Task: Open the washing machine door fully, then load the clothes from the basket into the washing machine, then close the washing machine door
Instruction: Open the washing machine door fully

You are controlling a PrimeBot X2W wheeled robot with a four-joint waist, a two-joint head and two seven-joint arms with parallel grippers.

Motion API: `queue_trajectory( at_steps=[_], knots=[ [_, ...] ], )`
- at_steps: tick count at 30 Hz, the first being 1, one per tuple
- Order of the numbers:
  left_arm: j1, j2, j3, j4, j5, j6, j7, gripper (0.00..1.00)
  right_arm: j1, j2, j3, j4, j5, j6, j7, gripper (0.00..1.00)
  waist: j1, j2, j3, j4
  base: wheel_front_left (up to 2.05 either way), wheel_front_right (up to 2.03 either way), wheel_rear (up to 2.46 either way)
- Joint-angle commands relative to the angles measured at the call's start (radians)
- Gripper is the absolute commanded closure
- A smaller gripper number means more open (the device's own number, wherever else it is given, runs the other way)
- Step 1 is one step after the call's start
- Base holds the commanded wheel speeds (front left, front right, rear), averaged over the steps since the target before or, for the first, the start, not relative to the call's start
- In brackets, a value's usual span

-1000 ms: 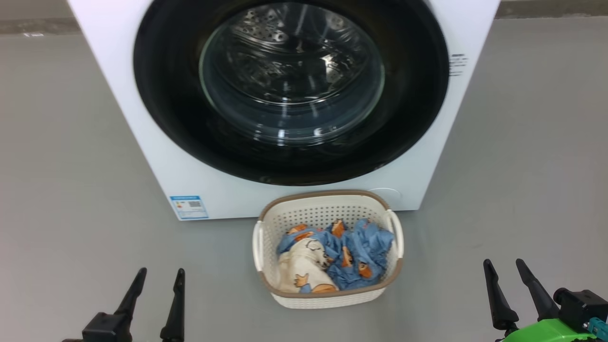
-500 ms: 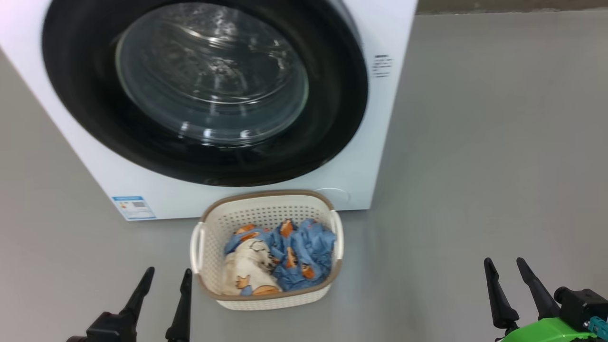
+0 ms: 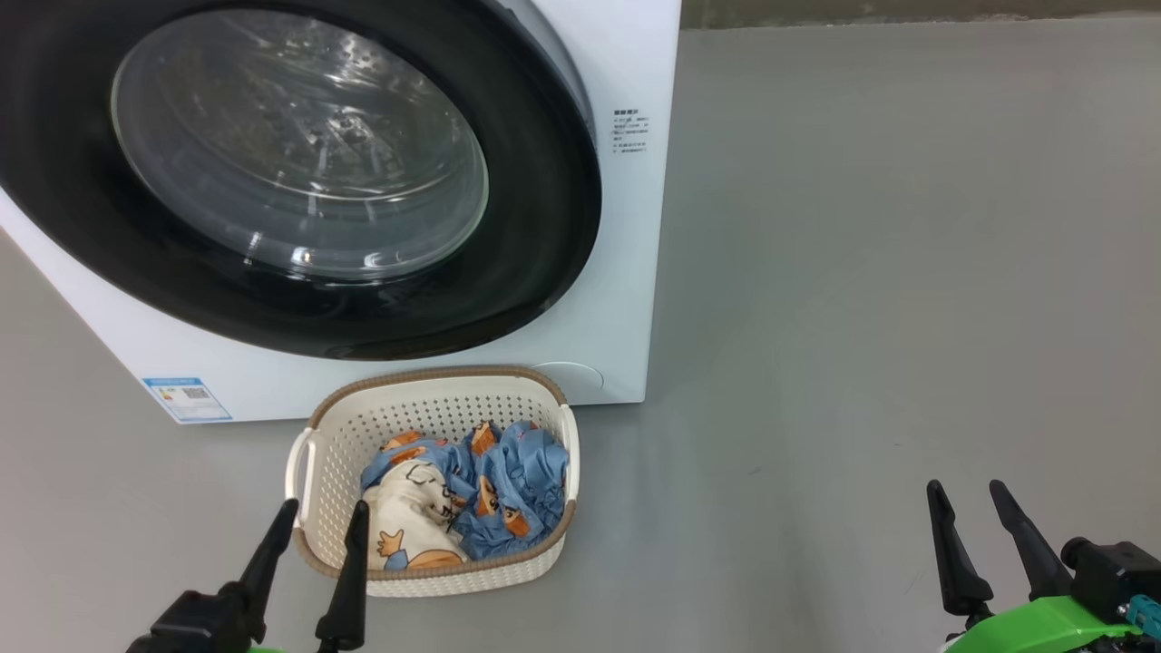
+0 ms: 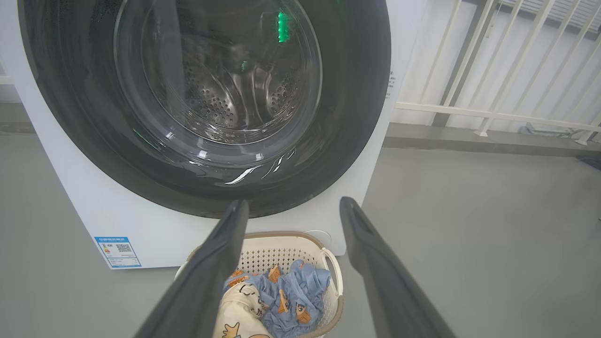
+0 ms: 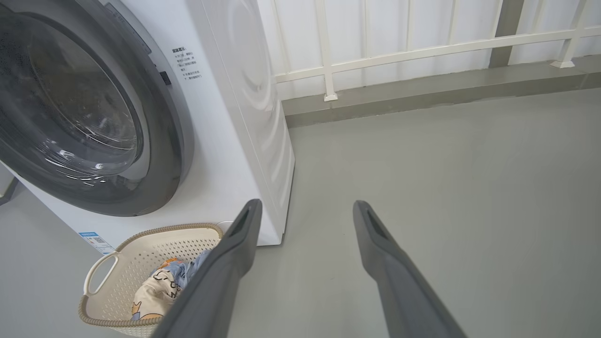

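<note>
head view. the washer (image 3: pixel 626 272) stands on the grey floor (image 3: pixel 862 272) and takes the 9 to 12 o'clock part of the frame. its door (image 3: pixel 544 236) lies shut, flat against the white front. the black rim surrounds a clear window (image 3: pixel 299 154). a blue label (image 3: pixel 186 399) sits on the front at 7 o'clock of the door.

the basket (image 3: pixel 426 408) stands on the floor at 6 o'clock of the door, just beside the washer front. the clothes (image 3: pixel 517 472) lie inside it: blue pieces with orange print toward 3 o'clock, one cream piece toward 7 o'clock.

the left tool (image 3: pixel 326 504) is at 7 o'clock of the frame, released, fingers spread and holding nothing. its inner finger (image 3: pixel 352 571) overlaps the basket rim at 7 o'clock in this view; whether they touch cannot be told. the right tool (image 3: pixel 964 485) is at 4 o'clock of the frame, released and empty, over bare floor, well apart from the basket.

left wrist view. the two fingers frame the basket, with the clothes between them at 6 o'clock. the door is at 12 o'clock, and the steel drum (image 4: pixel 220 94) shows through the window.

right wrist view. the fingers point over bare floor. the washer lies at 9 o'clock and the basket at 7 o'clock. a white railing (image 5: pixel 375 56) runs from 12 to 2 o'clock.
</note>
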Motion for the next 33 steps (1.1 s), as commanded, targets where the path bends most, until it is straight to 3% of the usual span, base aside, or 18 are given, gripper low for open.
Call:
queue_trajectory(
  at_steps=[1, 6, 7, 8, 9, 10, 11, 15, 24, 33],
  knots=[
    [-0.035, 0.019, 0.031, -0.026, -0.008, -0.002, -0.006, 0.00, -0.033, -0.006, 0.023, -0.026, -0.008, 0.002, -0.012, 0.00, 0.0000, 0.0000, -0.001, -0.001, 0.16, 0.16, -0.33],
    [-0.032, 0.017, 0.030, -0.025, -0.013, -0.002, -0.006, 0.00, -0.053, -0.006, 0.034, -0.034, 0.017, 0.002, -0.012, 0.00, 0.0000, 0.0000, -0.001, -0.001, 0.02, 0.02, -0.04],
    [-0.032, 0.016, 0.030, -0.025, -0.014, -0.002, -0.006, 0.00, -0.058, -0.006, 0.037, -0.036, 0.026, 0.002, -0.012, 0.12, 0.0000, 0.0000, 0.000, -0.001, 0.00, 0.00, 0.00],
    [-0.033, 0.015, 0.030, -0.024, -0.014, -0.002, -0.006, 0.00, -0.065, -0.004, 0.038, -0.039, 0.038, 0.002, -0.012, 0.51, 0.0000, 0.0000, 0.000, -0.001, 0.00, 0.00, 0.00],
    [-0.033, 0.014, 0.030, -0.024, -0.014, -0.002, -0.006, 0.00, -0.072, -0.004, 0.040, -0.041, 0.049, 0.002, -0.012, 0.73, 0.0000, 0.0000, 0.001, 0.000, 0.00, 0.00, 0.00],
    [-0.033, 0.012, 0.030, -0.024, -0.015, -0.002, -0.006, 0.00, -0.081, -0.003, 0.042, -0.045, 0.061, 0.002, -0.012, 0.92, 0.0000, 0.0000, 0.002, 0.000, 0.00, 0.00, 0.00],
    [-0.033, 0.011, 0.030, -0.025, -0.015, -0.002, -0.006, 0.00, -0.092, 0.000, 0.044, -0.049, 0.077, 0.002, -0.012, 1.00, 0.0000, 0.0000, 0.003, 0.000, 0.00, 0.00, 0.00],
    [-0.033, 0.005, 0.032, -0.029, -0.022, -0.002, -0.006, 0.00, -0.148, 0.010, 0.065, -0.058, 0.159, 0.002, -0.012, 1.00, 0.0000, 0.0000, 0.008, 0.000, 0.00, 0.00, 0.00],
    [-0.050, -0.006, 0.011, -0.040, -0.036, -0.002, -0.006, 0.00, -0.359, 0.037, 0.092, -0.078, 0.472, 0.002, -0.012, 1.00, 0.0000, 0.0000, 0.039, 0.013, 0.00, 0.00, 0.00],
    [-0.103, -0.005, -0.010, -0.054, -0.058, -0.002, -0.006, 0.00, -0.614, -0.009, 0.138, -0.044, 0.748, 0.002, -0.009, 1.00, 0.0000, 0.0000, 0.105, 0.063, 0.00, 0.00, 0.00]
  ],
)
